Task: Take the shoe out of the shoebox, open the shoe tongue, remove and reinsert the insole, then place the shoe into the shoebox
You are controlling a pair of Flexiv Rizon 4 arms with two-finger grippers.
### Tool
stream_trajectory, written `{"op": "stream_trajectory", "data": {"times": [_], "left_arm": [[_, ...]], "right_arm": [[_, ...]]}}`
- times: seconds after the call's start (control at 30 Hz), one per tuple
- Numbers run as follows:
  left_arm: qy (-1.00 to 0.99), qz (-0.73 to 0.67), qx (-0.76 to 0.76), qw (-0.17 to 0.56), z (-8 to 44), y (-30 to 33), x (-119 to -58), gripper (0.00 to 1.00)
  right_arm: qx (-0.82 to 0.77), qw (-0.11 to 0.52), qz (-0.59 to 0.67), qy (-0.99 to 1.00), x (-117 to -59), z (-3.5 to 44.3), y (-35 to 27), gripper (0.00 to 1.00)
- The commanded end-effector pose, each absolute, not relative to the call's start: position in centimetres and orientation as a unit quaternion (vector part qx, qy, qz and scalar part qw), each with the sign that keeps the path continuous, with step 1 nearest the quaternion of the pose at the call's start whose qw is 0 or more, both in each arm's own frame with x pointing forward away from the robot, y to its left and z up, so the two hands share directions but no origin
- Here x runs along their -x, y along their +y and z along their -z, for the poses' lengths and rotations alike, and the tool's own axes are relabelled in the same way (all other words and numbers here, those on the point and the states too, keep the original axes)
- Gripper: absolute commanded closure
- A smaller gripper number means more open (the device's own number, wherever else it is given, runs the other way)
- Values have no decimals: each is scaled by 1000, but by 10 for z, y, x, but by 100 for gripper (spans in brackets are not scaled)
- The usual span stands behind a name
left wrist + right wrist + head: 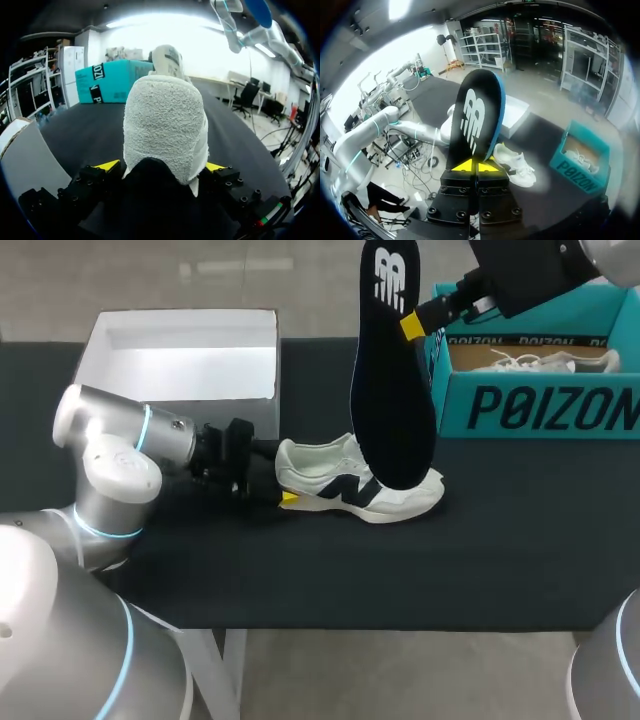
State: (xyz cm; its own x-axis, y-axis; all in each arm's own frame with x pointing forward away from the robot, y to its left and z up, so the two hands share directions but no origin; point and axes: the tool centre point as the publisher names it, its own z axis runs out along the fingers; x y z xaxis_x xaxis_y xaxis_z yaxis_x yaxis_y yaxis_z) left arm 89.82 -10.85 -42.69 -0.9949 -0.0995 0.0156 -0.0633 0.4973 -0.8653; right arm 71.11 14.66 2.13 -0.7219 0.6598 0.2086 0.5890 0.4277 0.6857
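shoe [355,480] sits on its sole on the black table [400,570], white with a dark side mark. heel faces the left gripper [285,498], toe faces the right side. left wrist view: heel fills the space between the two yellow tips, one pressed on each side, so the left gripper is clamped on the heel.

insole [392,370] is out of the shoe, dark, held up in the air nearly upright. right gripper [412,325] is pinched narrow on the edge near the logo end. the other end hangs down over the shoe's middle; can't tell if it touches.

teal shoebox [540,405] stands open behind the shoe on the right side, second shoe [545,362] lying inside. white box [180,350] stands open behind the left arm, near the shoe's heel.
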Motion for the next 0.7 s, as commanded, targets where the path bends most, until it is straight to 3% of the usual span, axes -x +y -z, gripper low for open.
{"op": "stream_trajectory", "data": {"times": [0.03, 0.4, 0.7], "left_arm": [[878, 476, 37, 28, 409, -101, -894, 0], [912, 408, -41, 14, 389, -105, -884, 0], [941, 322, -75, 70, 359, -100, -890, 0]], "right_arm": [[-375, 45, -383, 843, -712, -21, 147, 100], [-391, 44, -379, 838, -700, -17, 145, 100], [-399, 39, -384, 832, -697, -10, 146, 100]]}}
